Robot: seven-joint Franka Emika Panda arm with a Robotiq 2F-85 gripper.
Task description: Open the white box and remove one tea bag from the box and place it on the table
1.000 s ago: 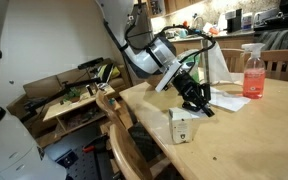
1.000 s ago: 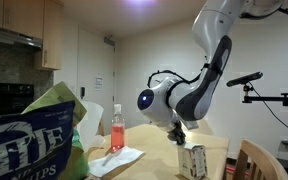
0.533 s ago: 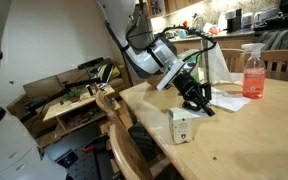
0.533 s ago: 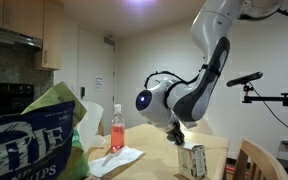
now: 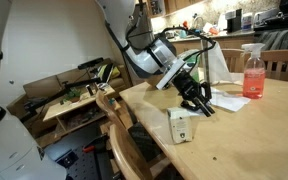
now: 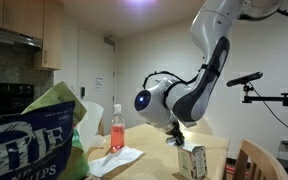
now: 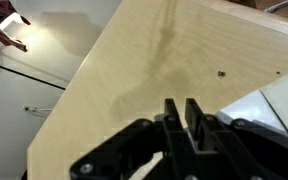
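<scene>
A: Where's the white box [image 5: 181, 125]?
B: Standing upright on the desk [image 5: 239, 140], near its edge. The lid looks closed, though it's small here.
A: And the gripper [image 5: 201, 104]?
B: Just right of the box and higher, not touching it. The jaws sit nearly together in the wrist view, but I cannot tell if they're fully closed. No tea bag visible.

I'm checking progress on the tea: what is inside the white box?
The white box stands on the table; its own walls hide the inside, so the contents stay unseen.
</scene>
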